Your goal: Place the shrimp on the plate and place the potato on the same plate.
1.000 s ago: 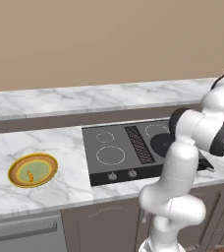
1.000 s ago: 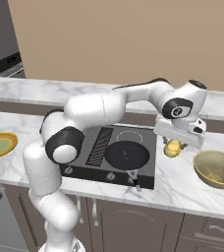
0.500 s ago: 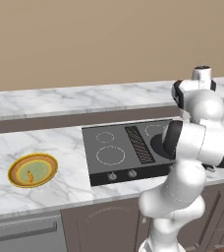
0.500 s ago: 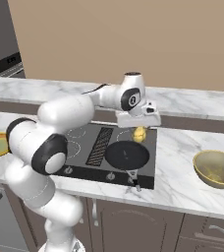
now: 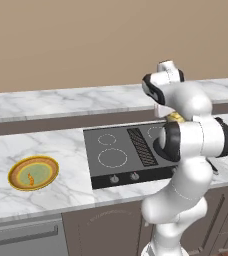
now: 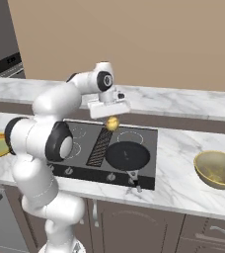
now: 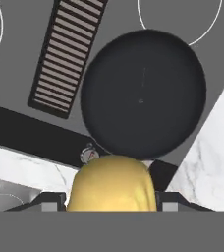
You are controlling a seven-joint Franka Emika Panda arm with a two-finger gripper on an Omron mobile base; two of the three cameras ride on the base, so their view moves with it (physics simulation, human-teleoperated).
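My gripper [image 6: 112, 123] clamped on potato [image 6: 112, 123], held in air above cooktop [image 5: 117, 159], over black pan's edge. Black pan [image 6: 128, 155] sits on cooktop's right burner, handle pointing toward counter's front edge. Grey-veined marble counter [image 5: 61, 150] runs wall to wall under plain tan wall; raised marble ledge behind. Plate [image 5: 20, 179] rests near counter's front edge, well left of cooktop, shrimp [image 5: 30, 178] lying on it. Tan bowl [image 6: 218, 169] stands toward counter's right end. Brown cabinet doors below.
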